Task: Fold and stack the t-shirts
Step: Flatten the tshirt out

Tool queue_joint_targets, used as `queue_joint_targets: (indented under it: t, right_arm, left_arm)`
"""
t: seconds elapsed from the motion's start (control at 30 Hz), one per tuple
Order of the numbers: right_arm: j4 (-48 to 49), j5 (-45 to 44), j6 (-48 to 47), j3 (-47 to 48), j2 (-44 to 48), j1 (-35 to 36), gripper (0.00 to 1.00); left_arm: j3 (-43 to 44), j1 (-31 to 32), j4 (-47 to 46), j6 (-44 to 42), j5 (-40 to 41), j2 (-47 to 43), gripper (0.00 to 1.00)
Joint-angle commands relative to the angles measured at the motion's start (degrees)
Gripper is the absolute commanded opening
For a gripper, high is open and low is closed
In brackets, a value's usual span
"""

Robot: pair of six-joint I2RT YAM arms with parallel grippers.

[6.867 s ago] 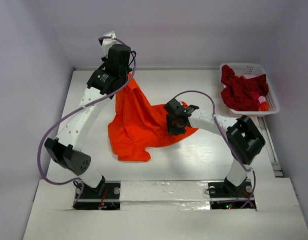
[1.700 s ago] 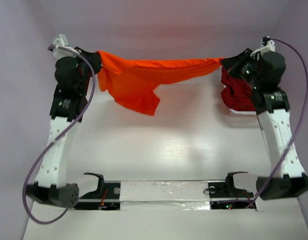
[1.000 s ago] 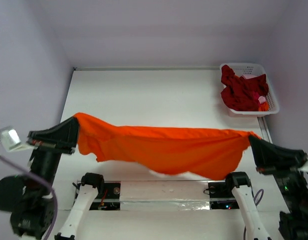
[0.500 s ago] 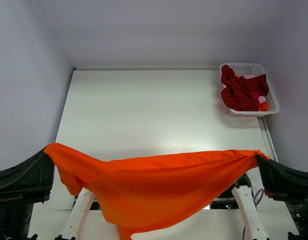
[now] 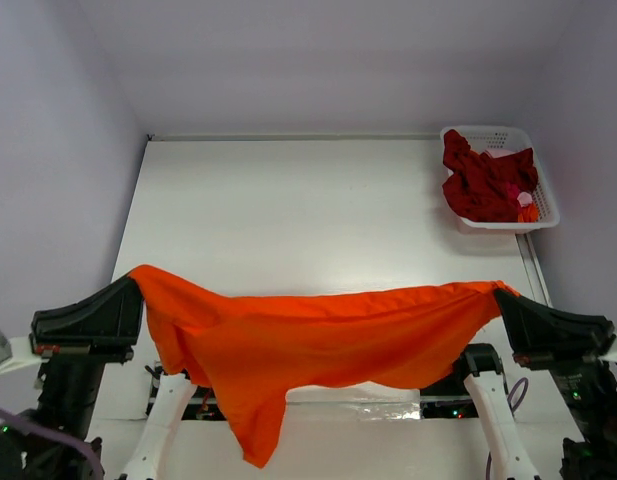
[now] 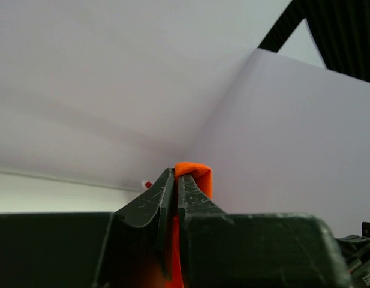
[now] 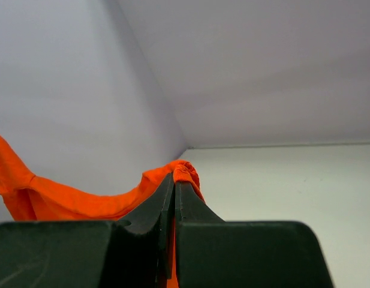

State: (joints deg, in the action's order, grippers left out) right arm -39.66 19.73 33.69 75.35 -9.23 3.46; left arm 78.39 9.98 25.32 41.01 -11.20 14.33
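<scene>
T-shirt [image 5: 318, 335], orange, hangs clamped between raised, wide-spread left pincer [image 5: 137, 284] and right pincer [image 5: 500, 294].

White bench [image 5: 318, 215], faint plank lines. Pale lilac walls [image 5: 318, 60] close left, back, right sides. Soft even light, weak shadows.

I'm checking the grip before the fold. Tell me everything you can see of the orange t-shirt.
The orange t-shirt is bright, soft, thin-looking cloth, held up in the air. It stretches sideways between the left gripper and the right gripper, each shut on a bunched bit of its edge. The top edge sags slightly mid-span; the rest hangs in folds, one long flap drooping lowest on the left. No label shows.
</scene>
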Motion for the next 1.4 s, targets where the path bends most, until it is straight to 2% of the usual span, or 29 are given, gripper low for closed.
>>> queue_joint_targets:
  t: [0.0, 0.3, 0.43, 0.67, 1.07, 1.37]
  right_arm:
    - [2.92, -1.62, 0.41, -3.45, 0.53, 0.40, 0.00]
    - [7.66, -2.06, 1.81, -11.71, 1.85, 0.40, 0.00]
    - [11.08, -2.15, 2.17, -18.55, 1.85, 0.40, 0.00]
    - [17.33, -3.03, 1.73, -25.42, -1.31, 0.40, 0.00]
    - [30.51, -3.64, 0.85, -29.82, -15.10, 0.40, 0.00]
    - [39.57, -4.26, 0.85, -28.07, -31.53, 0.40, 0.00]
  left_arm:
    - [-3.84, -0.31, -4.31, -0.76, 2.06, 0.53, 0.00]
    - [-10.96, -0.31, -7.04, -2.60, 6.01, 2.46, 0.00]
    - [-14.92, -0.31, -9.84, -4.01, 8.03, 4.56, 0.00]
    - [-20.73, -0.31, -14.94, -5.59, 12.50, 9.48, 0.00]
    - [-23.90, -0.31, -23.82, -6.30, 14.71, 20.21, 0.00]
    - [-19.16, -0.31, -23.91, -5.33, 19.11, 31.80, 0.00]
